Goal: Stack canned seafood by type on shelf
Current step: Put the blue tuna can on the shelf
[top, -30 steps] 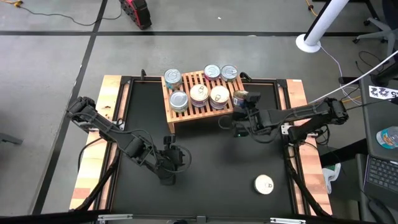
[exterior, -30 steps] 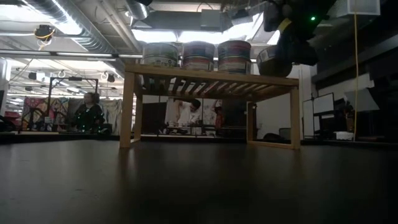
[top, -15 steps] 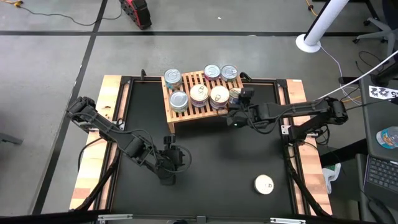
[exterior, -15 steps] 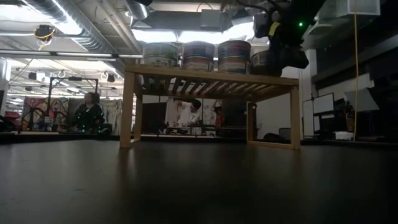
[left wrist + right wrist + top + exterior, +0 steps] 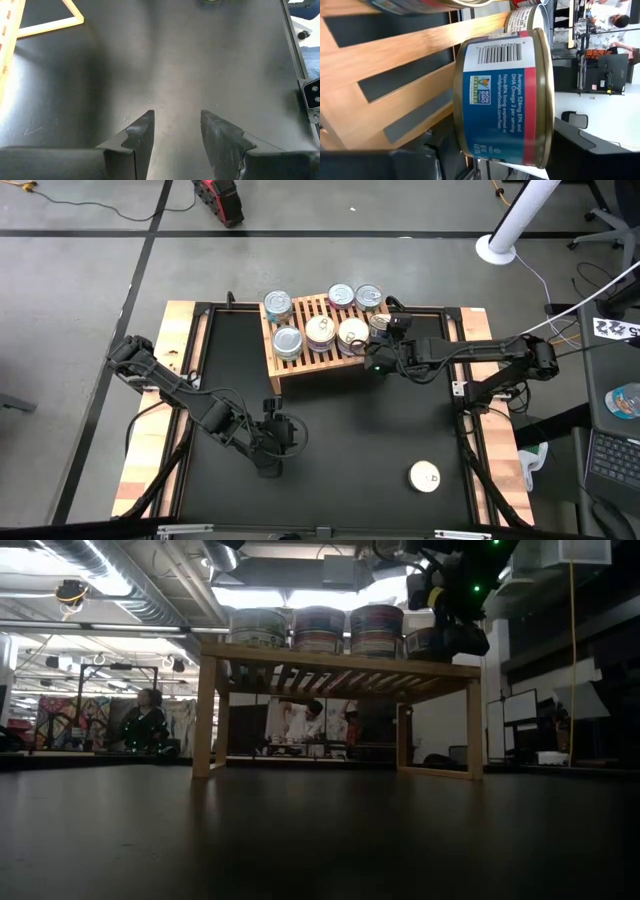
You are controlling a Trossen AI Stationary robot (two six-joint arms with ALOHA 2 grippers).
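The light-wood slatted shelf stands at the table's far middle, bearing several tins such as one and a white-lidded one. My right gripper is shut on a tin with a blue and red label at the shelf's right end. Whether that tin rests on the slats, I cannot tell. One white-lidded tin lies flat on the black table near the right front. My left gripper hangs open over bare table, touching nothing. My right gripper holds the blue and red tin between its two fingers, coming level from the table's right-near side. One finger shows beside the lid's rim, the other beside the bottom rim. The tin is level over the slats, lid up.
Wooden side rails border the black tabletop. A white post base and cables lie on the floor beyond the table. In the low view, people show in the room behind the shelf.
My right gripper has carried the tin from beside the shelf's right-near corner toward the far edge and a little left, so it now stands over the shelf's right end. The left arm has kept still.
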